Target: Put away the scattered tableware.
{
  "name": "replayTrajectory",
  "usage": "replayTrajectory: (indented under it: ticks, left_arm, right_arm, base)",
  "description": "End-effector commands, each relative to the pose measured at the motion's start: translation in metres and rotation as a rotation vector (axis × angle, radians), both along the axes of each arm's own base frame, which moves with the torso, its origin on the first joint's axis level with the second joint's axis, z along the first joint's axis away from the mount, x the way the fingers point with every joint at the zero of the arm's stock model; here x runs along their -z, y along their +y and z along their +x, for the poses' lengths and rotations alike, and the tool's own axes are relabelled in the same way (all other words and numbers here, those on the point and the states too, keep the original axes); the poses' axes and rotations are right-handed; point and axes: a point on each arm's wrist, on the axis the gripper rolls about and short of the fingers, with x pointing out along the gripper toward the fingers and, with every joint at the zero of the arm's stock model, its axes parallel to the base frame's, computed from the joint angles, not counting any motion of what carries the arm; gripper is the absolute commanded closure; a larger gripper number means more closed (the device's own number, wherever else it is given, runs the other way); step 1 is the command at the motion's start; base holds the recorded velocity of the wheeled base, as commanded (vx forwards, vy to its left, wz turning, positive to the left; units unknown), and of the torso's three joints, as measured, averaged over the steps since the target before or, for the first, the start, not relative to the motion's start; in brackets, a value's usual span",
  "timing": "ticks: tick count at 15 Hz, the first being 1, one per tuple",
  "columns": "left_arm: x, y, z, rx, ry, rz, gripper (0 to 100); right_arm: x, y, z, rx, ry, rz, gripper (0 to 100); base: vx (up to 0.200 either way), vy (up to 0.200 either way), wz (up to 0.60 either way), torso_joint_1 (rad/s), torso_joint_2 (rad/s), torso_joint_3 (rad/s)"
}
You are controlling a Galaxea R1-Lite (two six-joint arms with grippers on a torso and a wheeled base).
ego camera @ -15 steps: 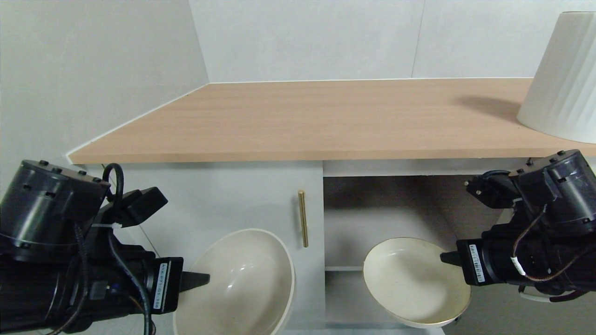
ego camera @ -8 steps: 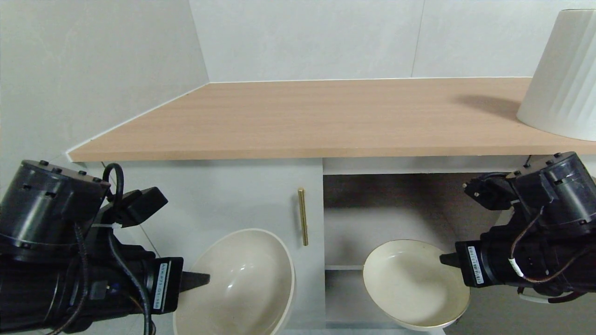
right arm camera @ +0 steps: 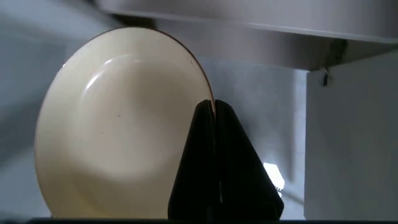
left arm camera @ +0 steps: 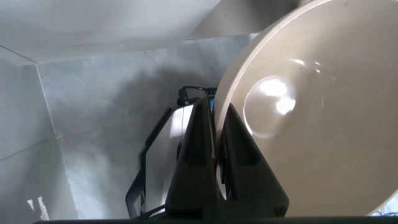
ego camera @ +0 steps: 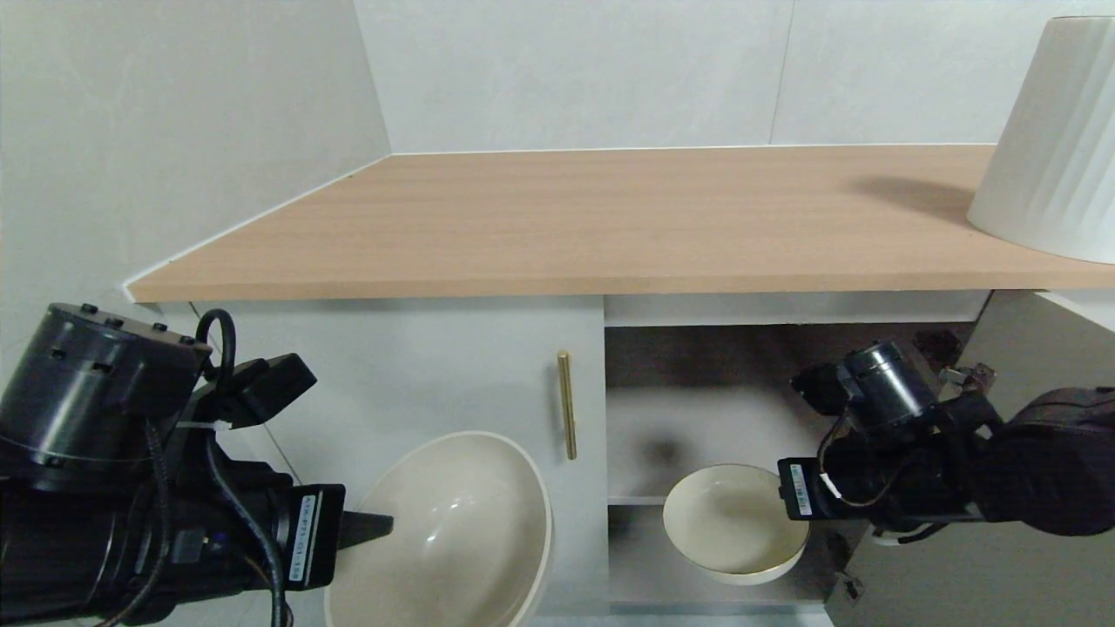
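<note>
Tableware in both arms, we face a low cabinet under a wooden table (ego camera: 592,218). Our left gripper (left arm camera: 214,111) is pinching the rim of a large cream bowl (ego camera: 453,531), its two dark fingers pressed one on each side of the edge, as the left wrist view shows. That bowl hangs tilted, its hollow turned toward the head camera. It is in front of the cabinet's closed door (ego camera: 409,374) and just beside the door's upright brass handle (ego camera: 566,405).

Our right gripper (right arm camera: 215,109) is pinching a smaller cream dish (ego camera: 732,522) by its rim in the same way, fingers clamped on either side of the thin edge. The dish is held in the mouth of the open compartment (ego camera: 697,401), to the right of the closed door. It is level with the front edge of the inner shelf (ego camera: 636,502); we cannot tell whether it touches the shelf. It too is tilted, inner face up and toward us.

A swung-out door (ego camera: 1037,366) stands at the far right, beside the right arm. On the table above, at its right end, stands a white pleated lampshade (ego camera: 1054,148), well apart from both pieces.
</note>
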Motion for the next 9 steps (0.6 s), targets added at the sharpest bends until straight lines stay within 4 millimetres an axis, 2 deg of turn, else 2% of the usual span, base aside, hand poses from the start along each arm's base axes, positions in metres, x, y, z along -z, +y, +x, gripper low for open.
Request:
replayTrajectory:
  ticks: [1, 4, 9]
  left_arm:
    - [0.001, 0.0, 0.001, 0.0, 0.005, 0.002, 100]
    - [0.003, -0.001, 0.002, -0.001, 0.012, 0.005, 100]
    - [0.003, -0.001, 0.002, 0.0, 0.013, 0.007, 100]
  right_arm:
    - [0.055, 0.004, 0.026, 0.036, 0.084, -0.045, 100]
    - [0.09, 0.005, 0.053, 0.118, 0.037, 0.018, 100]
    - [0.124, 0.002, 0.08, 0.254, -0.1, -0.024, 100]
  base:
    - [0.0, 0.0, 0.0, 0.0, 0.0, 0.0]
    - [0.0, 0.0, 0.0, 0.0, 0.0, 0.0]
    - [0.0, 0.0, 0.0, 0.0, 0.0, 0.0]
